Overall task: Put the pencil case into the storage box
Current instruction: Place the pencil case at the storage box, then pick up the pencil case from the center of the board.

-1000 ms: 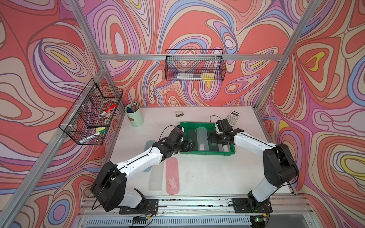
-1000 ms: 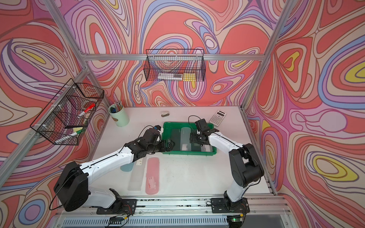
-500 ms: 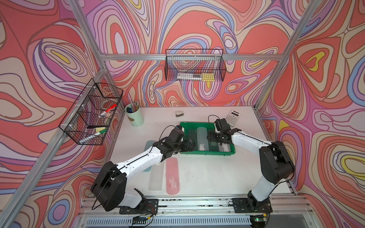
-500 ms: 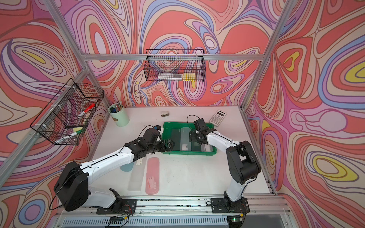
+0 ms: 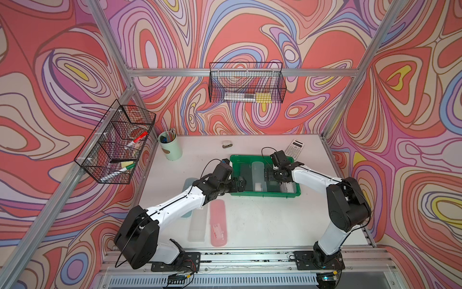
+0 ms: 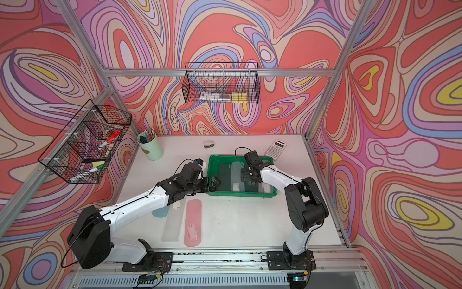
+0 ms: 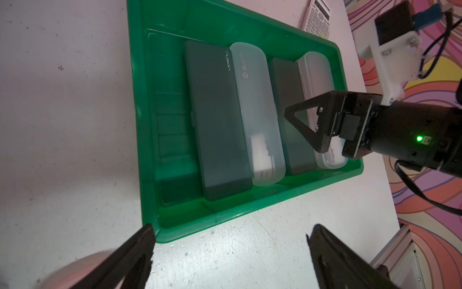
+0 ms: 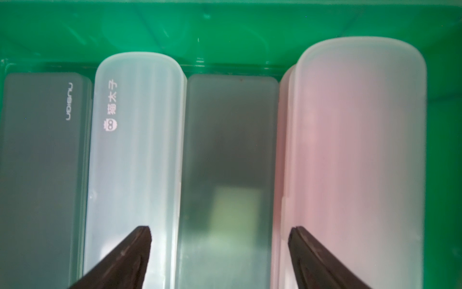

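Where the storage box [image 5: 265, 195] stands on the white table [image 5: 262, 225], four pencil cases are laid abreast inside it. Counted from the box end nearest the left arm, they are a dark pencil case [image 7: 217, 120] marked "nusign", a frosted white pencil case [image 7: 257, 112], a grey pencil case [image 8: 230, 150] and a pinkish pencil case [image 8: 355, 162], the last nearest the opposite end. A strip of bare green floor is left between the dark case and the first end wall. Three more cases are seen outside the box, on its robot-base side: a pink pencil case [image 5: 218, 222], a clear pencil case [image 5: 197, 230] and a bluish pencil case [image 5: 189, 180] partly hidden under the left arm. Beyond the box, a mint cup [image 5: 171, 150] is filled with pens, and markers are kept in the wire baskets [image 5: 117, 142] on the walls.

The right gripper [image 8: 220, 237] is held over the box with its jaws spread wider than the grey case below them. Nothing is pinched, and contact with the neighbouring cases cannot be judged. The left gripper [image 7: 231, 230] is placed at the box's left-arm end, jaws spread wide and empty, one fingertip [image 7: 147, 237] just beside the rim corner.
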You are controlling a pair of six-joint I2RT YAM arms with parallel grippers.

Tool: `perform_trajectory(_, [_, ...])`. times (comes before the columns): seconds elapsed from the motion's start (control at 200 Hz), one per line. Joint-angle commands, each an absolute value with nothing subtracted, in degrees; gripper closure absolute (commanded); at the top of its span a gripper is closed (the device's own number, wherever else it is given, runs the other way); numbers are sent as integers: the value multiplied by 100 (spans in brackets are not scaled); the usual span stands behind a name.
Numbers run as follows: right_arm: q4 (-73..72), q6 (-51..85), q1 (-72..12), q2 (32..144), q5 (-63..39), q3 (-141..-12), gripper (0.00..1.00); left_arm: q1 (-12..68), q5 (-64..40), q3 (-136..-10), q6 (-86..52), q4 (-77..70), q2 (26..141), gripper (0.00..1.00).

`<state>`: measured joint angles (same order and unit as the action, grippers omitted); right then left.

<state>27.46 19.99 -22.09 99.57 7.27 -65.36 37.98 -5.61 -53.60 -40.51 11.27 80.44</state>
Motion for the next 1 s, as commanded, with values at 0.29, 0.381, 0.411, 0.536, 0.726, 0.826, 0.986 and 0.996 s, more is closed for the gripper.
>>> perform_trajectory(0.29, [3544, 2808, -2262, 8325, 39, -6722, 7, 2839, -599, -5221, -3636, 1932, 7199, 1])
perform_trajectory(0.381, [3546, 3223, -2467, 7785, -10, -6399, 7, 2495, -720, -4981, -3597, 1977, 6989, 1])
perform_trajectory(0.411, [3574, 3368, -2573, 7631, 54, -6301, 7, 2391, -734, -4898, -3595, 2003, 6910, 1])
perform_trajectory(0.536, [3869, 3958, -3440, 7226, 699, -6102, 7, 2112, -760, -4644, -3612, 2059, 6603, 1])
perform_trajectory(0.726, [3749, 5165, -4997, 7117, 1651, -5695, 6, 1951, -854, -4485, -3722, 2215, 6399, 1])
perform_trajectory(0.826, [3578, 5670, -5772, 7475, 2051, -5673, 4, 1820, -998, -4422, -3882, 2264, 6269, 1])
perform_trajectory(0.986, [2947, 5956, -6648, 8664, 1786, -6036, 2, 1759, -524, -4437, -3905, 2720, 6083, 1])
perform_trajectory(0.996, [2927, 5941, -6696, 8760, 1750, -6084, 2, 1754, -520, -4438, -3903, 2750, 6080, 1])
